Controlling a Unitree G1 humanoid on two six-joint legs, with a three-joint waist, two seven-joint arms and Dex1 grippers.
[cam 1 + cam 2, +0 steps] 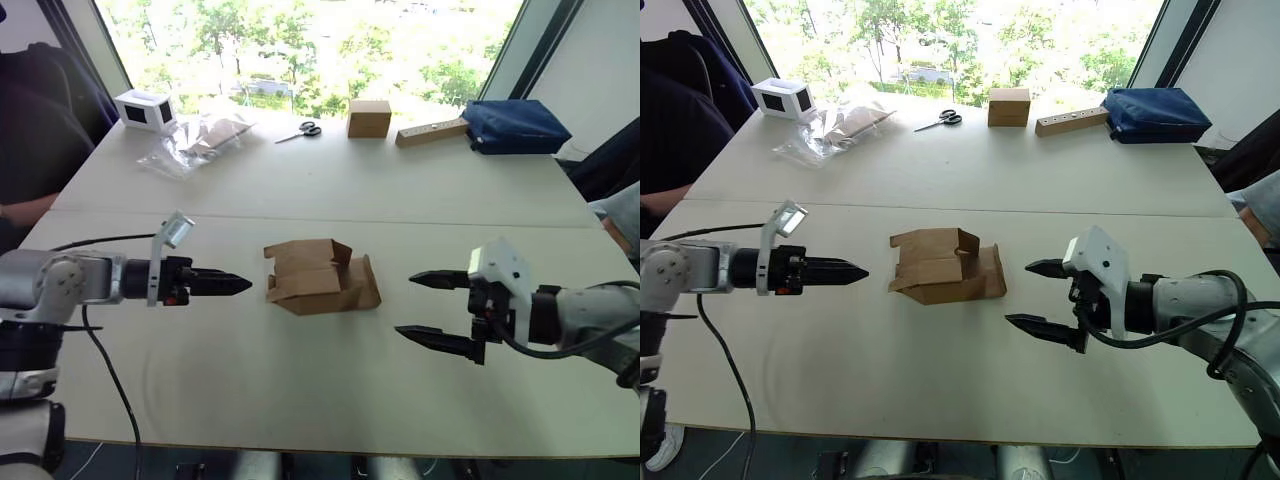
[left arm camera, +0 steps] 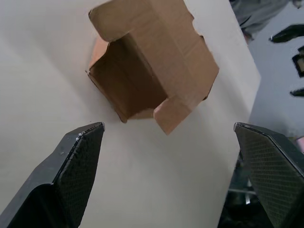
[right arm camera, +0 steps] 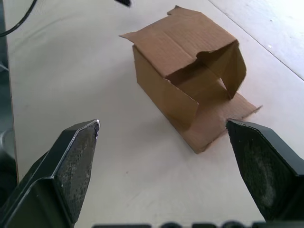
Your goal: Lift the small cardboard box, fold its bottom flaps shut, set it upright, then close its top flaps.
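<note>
Two black-fingered grippers hover over the near part of a pale table (image 1: 300, 400), one on each side of the small cardboard box (image 1: 320, 277). On the left, the left gripper (image 1: 240, 284) points at the box from a little way off; its wrist view shows its fingers spread wide apart, holding nothing. On the right, the right gripper (image 1: 427, 307) is also spread wide and empty, near the box's right side.

Between them the box lies tipped on its side in the middle of the table, untouched. Both ends gape, with flaps (image 3: 223, 111) splayed out loose, one lying flat on the tabletop.

Risks, as a judgement: the box looks light and flimsy, so a one-sided push could slide or spin it away, and a hard squeeze on the hollow walls could crush it. A finger could also snag a loose flap and bend it the wrong way.
</note>
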